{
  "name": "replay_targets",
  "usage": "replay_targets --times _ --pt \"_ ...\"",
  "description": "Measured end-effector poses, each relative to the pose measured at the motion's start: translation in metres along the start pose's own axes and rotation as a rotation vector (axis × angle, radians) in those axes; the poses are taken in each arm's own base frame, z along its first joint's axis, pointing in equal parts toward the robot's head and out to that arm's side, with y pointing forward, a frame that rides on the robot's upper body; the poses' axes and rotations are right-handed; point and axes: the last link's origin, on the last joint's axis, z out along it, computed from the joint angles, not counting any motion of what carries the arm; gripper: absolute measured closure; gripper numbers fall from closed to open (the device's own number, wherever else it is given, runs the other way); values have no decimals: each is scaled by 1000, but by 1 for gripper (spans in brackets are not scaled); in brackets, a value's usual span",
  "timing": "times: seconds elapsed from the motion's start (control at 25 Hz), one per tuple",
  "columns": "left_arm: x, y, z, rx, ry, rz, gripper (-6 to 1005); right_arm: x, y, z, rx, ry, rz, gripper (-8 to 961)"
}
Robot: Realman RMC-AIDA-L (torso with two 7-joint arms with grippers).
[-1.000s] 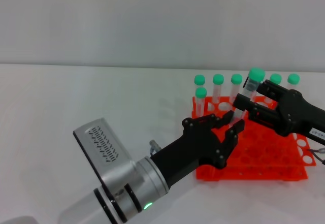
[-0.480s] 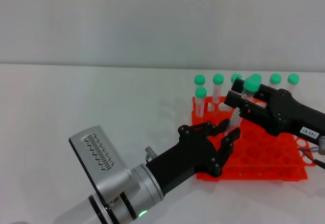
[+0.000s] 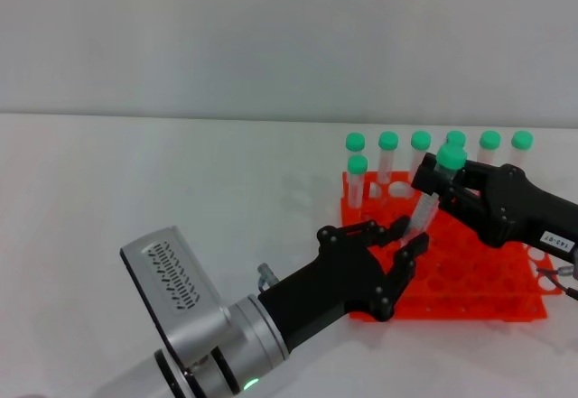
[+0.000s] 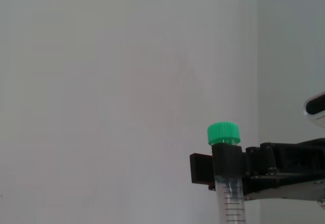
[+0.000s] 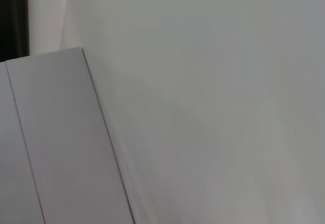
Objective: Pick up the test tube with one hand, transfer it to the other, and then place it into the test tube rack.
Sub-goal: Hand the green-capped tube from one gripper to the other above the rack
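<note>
The test tube (image 3: 432, 196), clear with a green cap, is tilted over the back part of the orange-red rack (image 3: 470, 281). My right gripper (image 3: 435, 186), black with a white label, is closing on the tube just under its cap. My left gripper (image 3: 399, 241), black on a silver arm with a green light, is at the rack's front left corner, its fingers closed around the tube's lower tip. The left wrist view shows the tube (image 4: 227, 193) between the right gripper's closing fingers. The right wrist view shows no task object.
Several other green-capped tubes (image 3: 388, 150) stand in the rack's back rows. The rack sits on a white table (image 3: 135, 181) with a pale wall behind. A cable (image 3: 558, 276) hangs beside the right arm.
The left gripper has lowered the tube towards the rack and shifted slightly left. The left gripper has drawn back down and to the left, fingers still closed on the tube.
</note>
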Motion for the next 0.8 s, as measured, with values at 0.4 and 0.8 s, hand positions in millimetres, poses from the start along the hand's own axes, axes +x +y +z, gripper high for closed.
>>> replay_targets --times 0.4,0.8 --pt "-2 -2 -1 7 -7 5 808 -3 -2 -2 -2 2 -13 751" --pt "-4 -5 -2 22 -25 8 789 -4 -3 2 -1 7 -20 749"
